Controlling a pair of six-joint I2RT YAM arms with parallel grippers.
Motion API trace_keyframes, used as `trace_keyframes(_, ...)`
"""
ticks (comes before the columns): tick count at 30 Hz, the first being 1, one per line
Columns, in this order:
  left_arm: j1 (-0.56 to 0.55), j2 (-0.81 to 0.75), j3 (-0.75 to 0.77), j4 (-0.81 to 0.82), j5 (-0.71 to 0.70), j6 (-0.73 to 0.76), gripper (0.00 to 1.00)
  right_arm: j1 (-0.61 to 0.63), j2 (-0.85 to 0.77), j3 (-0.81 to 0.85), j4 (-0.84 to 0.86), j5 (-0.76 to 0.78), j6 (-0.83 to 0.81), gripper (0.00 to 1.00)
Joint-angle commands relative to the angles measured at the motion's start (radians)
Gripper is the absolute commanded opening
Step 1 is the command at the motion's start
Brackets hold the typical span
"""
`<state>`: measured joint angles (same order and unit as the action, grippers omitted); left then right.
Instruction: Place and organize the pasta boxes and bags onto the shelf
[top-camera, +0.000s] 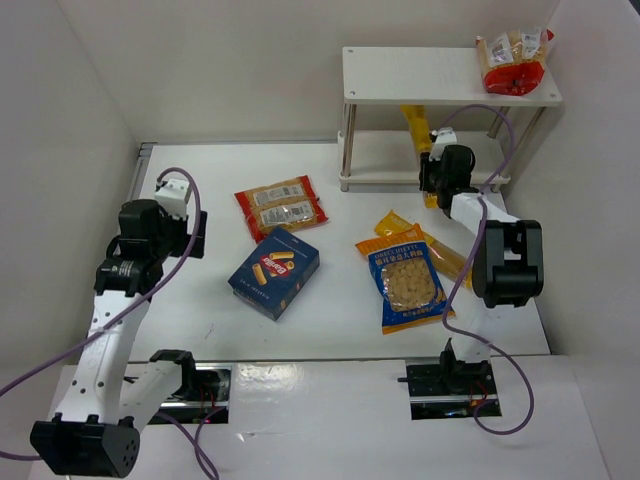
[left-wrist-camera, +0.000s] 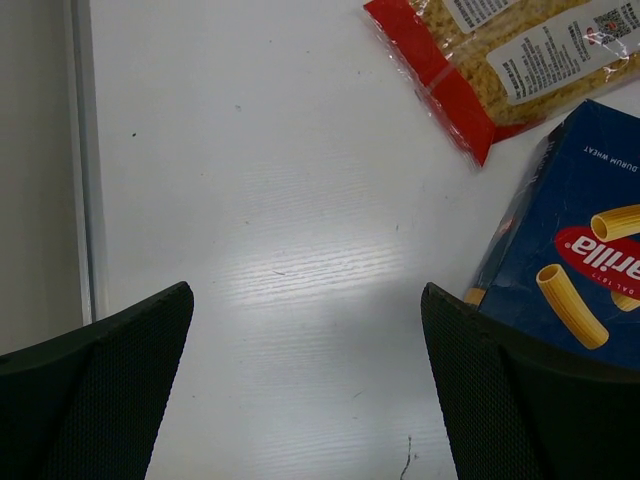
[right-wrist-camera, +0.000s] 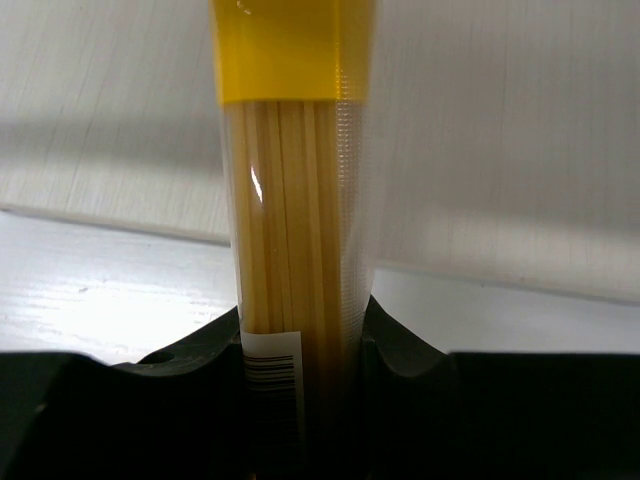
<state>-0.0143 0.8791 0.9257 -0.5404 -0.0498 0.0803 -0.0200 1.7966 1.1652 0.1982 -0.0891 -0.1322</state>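
The white two-tier shelf (top-camera: 450, 95) stands at the back right, with one red-edged bag (top-camera: 513, 60) on its top board. My right gripper (top-camera: 432, 178) (right-wrist-camera: 300, 350) is shut on a long yellow spaghetti bag (top-camera: 415, 125) (right-wrist-camera: 295, 200), whose far end reaches between the two boards. On the table lie the dark blue box (top-camera: 274, 271) (left-wrist-camera: 590, 250), a red-edged bag (top-camera: 281, 207) (left-wrist-camera: 500, 60), a blue-and-orange bag (top-camera: 408, 283) and another yellow-orange bag (top-camera: 440, 248) partly under it. My left gripper (top-camera: 193, 233) (left-wrist-camera: 305, 390) hangs open over bare table, left of the box.
White walls close in the table on the left, back and right. The table's left edge (left-wrist-camera: 82, 160) runs close to my left gripper. The right arm's elbow (top-camera: 508, 262) sits beside the blue-and-orange bag.
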Motion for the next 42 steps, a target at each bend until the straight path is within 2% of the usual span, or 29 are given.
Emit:
trace_keyframes(1, 0.028, -0.040, -0.008, 0.010, 0.054, 0.021, 1.00, -0.003, 0.007, 0.135, 0.176, 0.000, -0.010, 0.00)
trace_keyframes(27, 0.048, -0.031, -0.008, 0.010, 0.082, 0.030, 1.00, -0.003, 0.101, 0.171, 0.262, 0.054, -0.001, 0.00)
trace_keyframes(42, 0.048, -0.022, -0.008, 0.010, 0.082, 0.039, 1.00, -0.003, 0.142, 0.238, 0.244, 0.112, -0.003, 0.00)
